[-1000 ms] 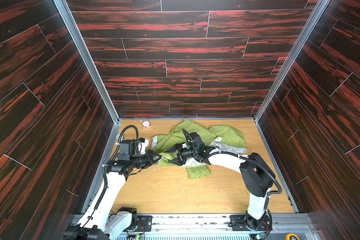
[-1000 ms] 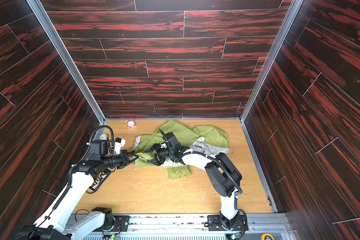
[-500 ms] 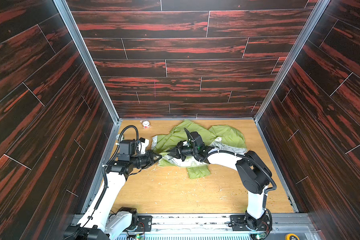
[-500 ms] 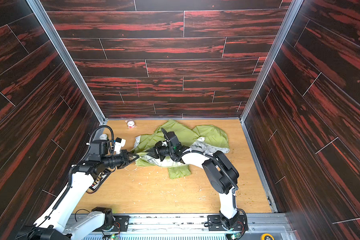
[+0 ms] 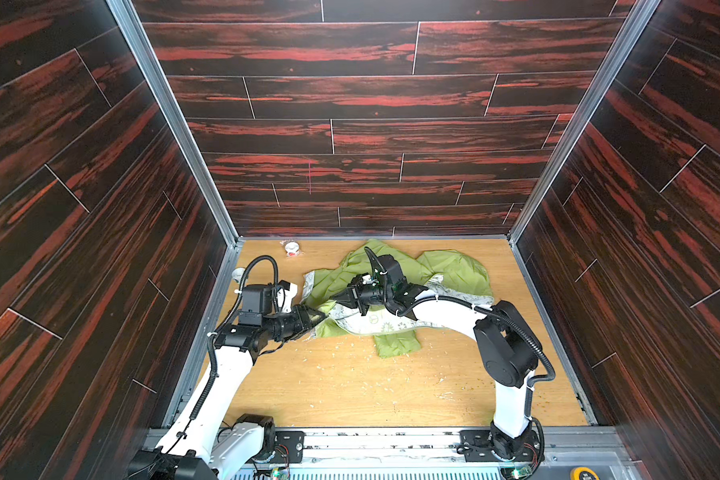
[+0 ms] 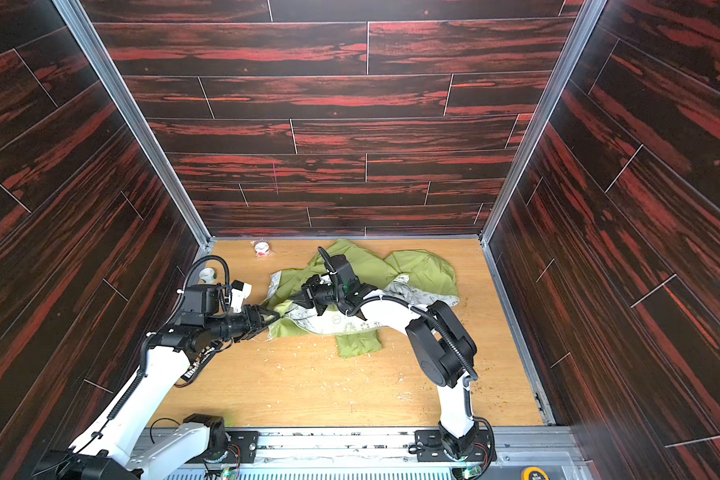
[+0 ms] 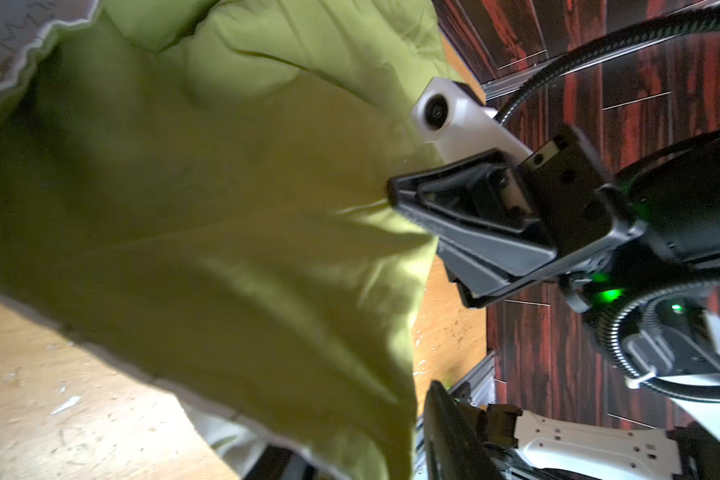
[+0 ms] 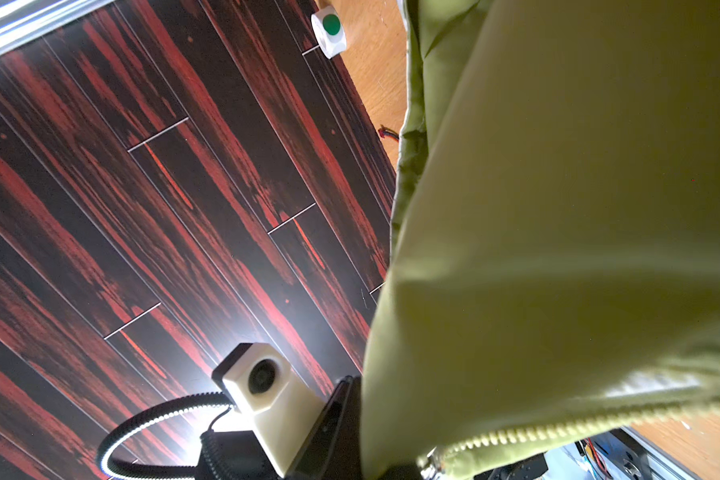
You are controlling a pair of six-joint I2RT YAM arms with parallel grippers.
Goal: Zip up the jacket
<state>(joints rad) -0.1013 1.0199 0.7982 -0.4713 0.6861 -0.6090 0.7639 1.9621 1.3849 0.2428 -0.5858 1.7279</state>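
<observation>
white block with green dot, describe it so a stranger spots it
Look at the wooden floor, along its left edge. The small white block sits there, left of the jacket. Its green dot sets it apart from the white-and-red piece nearer the back wall.

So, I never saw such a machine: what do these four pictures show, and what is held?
It is a robot with two white jointed arms, each ending in a black two-fingered gripper. Two pictures look down on the whole scene; two come from small cameras on the arms' wrists. On the light wooden table lies a crumpled lime-green jacket with pale patterned lining. The right gripper is shut on a fold of its green cloth. The left gripper is at the jacket's edge; whether it grips, I cannot tell. The zipper's teeth show in the right wrist view.
</observation>
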